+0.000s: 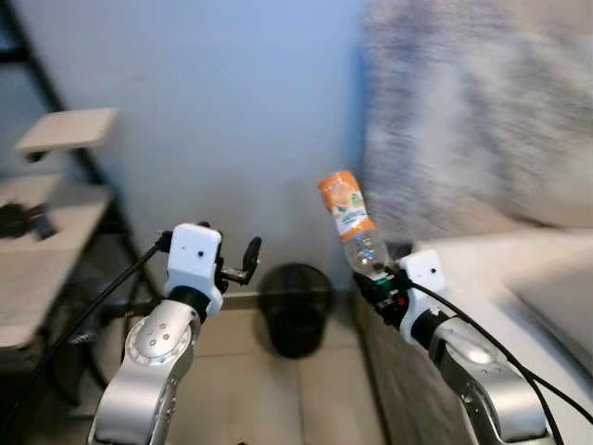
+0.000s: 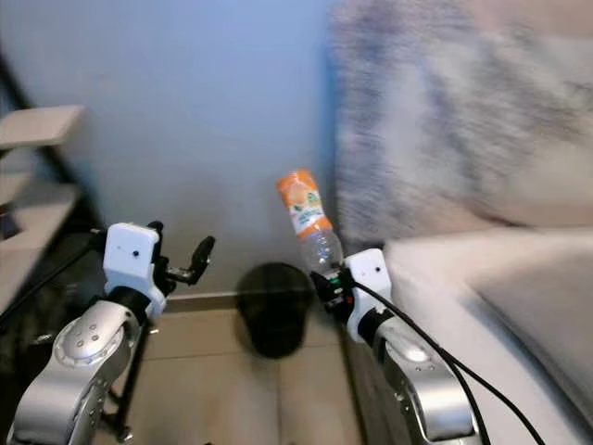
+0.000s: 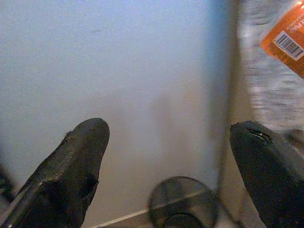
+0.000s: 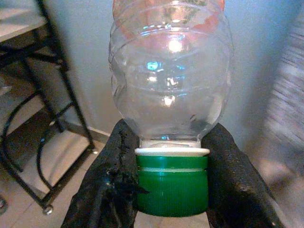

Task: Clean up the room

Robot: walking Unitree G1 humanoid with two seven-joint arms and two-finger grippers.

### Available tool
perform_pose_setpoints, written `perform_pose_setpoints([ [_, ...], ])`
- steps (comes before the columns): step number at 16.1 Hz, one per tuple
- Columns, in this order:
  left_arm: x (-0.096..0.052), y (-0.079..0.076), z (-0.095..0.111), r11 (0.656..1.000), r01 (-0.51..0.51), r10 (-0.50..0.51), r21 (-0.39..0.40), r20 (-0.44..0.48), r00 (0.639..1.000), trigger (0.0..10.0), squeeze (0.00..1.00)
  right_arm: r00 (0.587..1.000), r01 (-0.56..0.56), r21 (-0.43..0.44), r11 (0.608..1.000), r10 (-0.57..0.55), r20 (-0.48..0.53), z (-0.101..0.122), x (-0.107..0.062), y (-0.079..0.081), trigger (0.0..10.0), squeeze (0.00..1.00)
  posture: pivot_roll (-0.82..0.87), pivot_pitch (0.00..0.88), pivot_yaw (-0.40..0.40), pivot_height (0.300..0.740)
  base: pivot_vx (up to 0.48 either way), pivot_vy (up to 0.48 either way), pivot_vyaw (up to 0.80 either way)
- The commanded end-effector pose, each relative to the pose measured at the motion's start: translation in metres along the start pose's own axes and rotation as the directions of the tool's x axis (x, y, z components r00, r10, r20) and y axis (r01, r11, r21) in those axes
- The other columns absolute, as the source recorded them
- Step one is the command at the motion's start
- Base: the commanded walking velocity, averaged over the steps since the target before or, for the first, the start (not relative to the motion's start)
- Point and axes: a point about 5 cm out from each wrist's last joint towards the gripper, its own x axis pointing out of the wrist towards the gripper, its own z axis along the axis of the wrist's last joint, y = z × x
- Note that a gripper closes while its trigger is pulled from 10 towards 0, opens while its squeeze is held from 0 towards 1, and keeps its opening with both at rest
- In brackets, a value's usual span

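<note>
In the left eye view, the right hand [image 1: 378, 278] is clenched on the green cap end of an empty clear plastic bottle with an orange label [image 1: 350, 222], so the bottle stands upside down, its base tilted up and toward the robot's left. It hangs in the air in front of the pale blue wall [image 1: 232, 111], beside a grey furry blanket [image 1: 463, 120] draped over the white bed [image 1: 519, 278]. Below and to the left of the bottle, a round black mesh waste bin [image 1: 296, 306] sits on the tiled floor [image 1: 250, 389] against the wall. The left hand [image 1: 243, 261] is raised, spread apart and empty, near a black-framed shelf with pale boards [image 1: 56, 185].

The right eye view gives the same layout: the bottle above and just to the right of the bin.

In the left wrist view, the two black fingers [image 3: 71, 161] stand wide apart with nothing between them; the bin lies beyond, low against the wall.

In the right wrist view, both pads [image 4: 114, 175] press on the green screw cap [image 4: 172, 183].

The step in hand looks like carrying the bottle to the bin. The next move calls for swinging the right arm leftward and lower until the bottle hangs over the bin's mouth, then letting go.
</note>
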Motion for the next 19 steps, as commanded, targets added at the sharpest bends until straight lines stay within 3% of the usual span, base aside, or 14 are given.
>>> perform_pose_setpoints([
  [1,-0.001,0.007,-0.001,1.0,-0.016,0.016,0.008,-0.012,1.0,10.0,0.0,0.999,-0.025,-0.01,1.0,0.025,0.021,0.004,0.003,0.005,10.0,0.0,0.01,0.0,0.001,0.74,0.424,0.0,0.0],
  [10,0.001,0.007,0.0,1.0,0.017,-0.017,0.021,-0.015,1.0,10.0,0.0,1.0,0.006,0.028,1.0,-0.006,0.002,0.001,0.004,-0.003,10.0,0.0,0.01,0.0,0.011,0.74,0.419,0.0,0.0],
  [12,0.002,0.006,0.001,0.999,0.028,-0.028,0.021,-0.016,0.999,10.0,0.0,1.0,0.011,0.028,1.0,-0.011,0.003,0.001,0.003,-0.005,10.0,0.0,0.01,0.0,0.014,0.74,0.409,0.0,-0.63],
  [17,0.002,0.004,0.001,0.999,0.049,-0.049,0.007,-0.005,0.999,10.0,0.0,0.997,-0.048,-0.054,0.997,0.045,-0.055,-0.004,0.003,-0.004,10.0,0.0,0.01,0.0,0.012,0.74,0.317,0.0,0.0],
  [19,0.0,0.002,-0.001,0.997,0.08,-0.08,0.001,-0.024,0.996,10.0,0.0,0.99,-0.072,-0.111,0.991,0.057,-0.132,-0.012,-0.001,-0.013,10.0,0.0,0.01,0.0,0.01,0.74,0.0,0.0,0.0],
])
